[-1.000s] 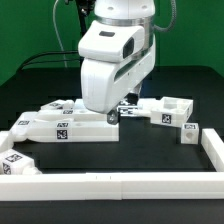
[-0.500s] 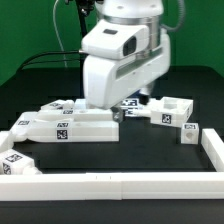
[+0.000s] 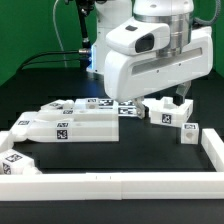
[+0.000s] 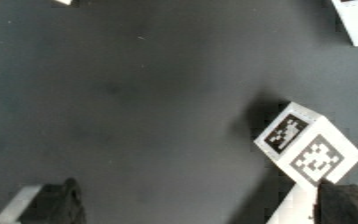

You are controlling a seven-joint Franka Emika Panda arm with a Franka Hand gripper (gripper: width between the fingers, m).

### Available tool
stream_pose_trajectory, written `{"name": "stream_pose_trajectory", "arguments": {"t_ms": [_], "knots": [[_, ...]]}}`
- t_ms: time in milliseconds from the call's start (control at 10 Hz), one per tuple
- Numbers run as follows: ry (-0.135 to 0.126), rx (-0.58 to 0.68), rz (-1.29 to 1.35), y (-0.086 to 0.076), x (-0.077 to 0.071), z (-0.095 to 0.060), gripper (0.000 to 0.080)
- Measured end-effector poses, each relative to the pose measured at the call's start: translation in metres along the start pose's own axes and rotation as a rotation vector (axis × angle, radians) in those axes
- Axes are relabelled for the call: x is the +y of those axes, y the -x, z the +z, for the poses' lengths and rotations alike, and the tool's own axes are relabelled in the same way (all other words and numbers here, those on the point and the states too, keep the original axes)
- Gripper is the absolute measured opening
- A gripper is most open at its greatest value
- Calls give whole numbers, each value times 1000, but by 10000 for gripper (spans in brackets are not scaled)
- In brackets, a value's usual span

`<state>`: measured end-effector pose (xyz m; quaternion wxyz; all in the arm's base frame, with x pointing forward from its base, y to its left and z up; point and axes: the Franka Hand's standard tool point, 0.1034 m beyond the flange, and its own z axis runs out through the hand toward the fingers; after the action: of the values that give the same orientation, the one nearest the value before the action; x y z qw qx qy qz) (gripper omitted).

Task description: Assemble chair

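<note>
The chair lies in loose white tagged parts. A long slab (image 3: pixel 70 124) and a bar (image 3: pixel 85 105) behind it sit at the exterior view's left. An open-topped boxy part (image 3: pixel 168 110) and a small block (image 3: pixel 190 133) sit at the right, and a corner piece (image 3: pixel 14 165) at the front left. The arm's white hand (image 3: pixel 150 60) hangs over the boxy part. In the wrist view my gripper (image 4: pixel 201 205) is open above bare dark table, nothing between its fingers (image 4: pixel 55 203). A white tagged part (image 4: pixel 311 148) lies close to one finger; I cannot tell if they touch.
A long plain white rail (image 3: pixel 110 185) edges the table's front and runs up the right side (image 3: pixel 214 150). Dark cables hang behind the arm at the back.
The hand has swung from over the long slab toward the exterior view's right, now above the boxy part. The jaws stayed open and the parts have not moved.
</note>
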<state>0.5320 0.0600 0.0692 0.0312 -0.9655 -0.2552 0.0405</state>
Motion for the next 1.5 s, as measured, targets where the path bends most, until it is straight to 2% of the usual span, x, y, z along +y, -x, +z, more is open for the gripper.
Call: {"name": "stream_pose_trajectory", "arguments": {"t_ms": [100, 300, 500, 900, 1000, 1100, 1200, 1300, 1400, 1500], "knots": [[-2, -7, 104, -1, -10, 3, 649], [-4, -1, 239, -11, -34, 20, 649], [-5, 4, 252, -16, -41, 34, 649], [-8, 10, 248, -12, -47, 53, 649], [-8, 10, 245, -11, -48, 55, 537], [-7, 12, 245, -12, -48, 55, 389], [-7, 12, 245, -12, -48, 55, 389], [-7, 12, 244, -12, -48, 54, 279], [-7, 6, 219, -10, -45, 52, 279], [-1, 3, 182, -1, -34, 40, 279]]}}
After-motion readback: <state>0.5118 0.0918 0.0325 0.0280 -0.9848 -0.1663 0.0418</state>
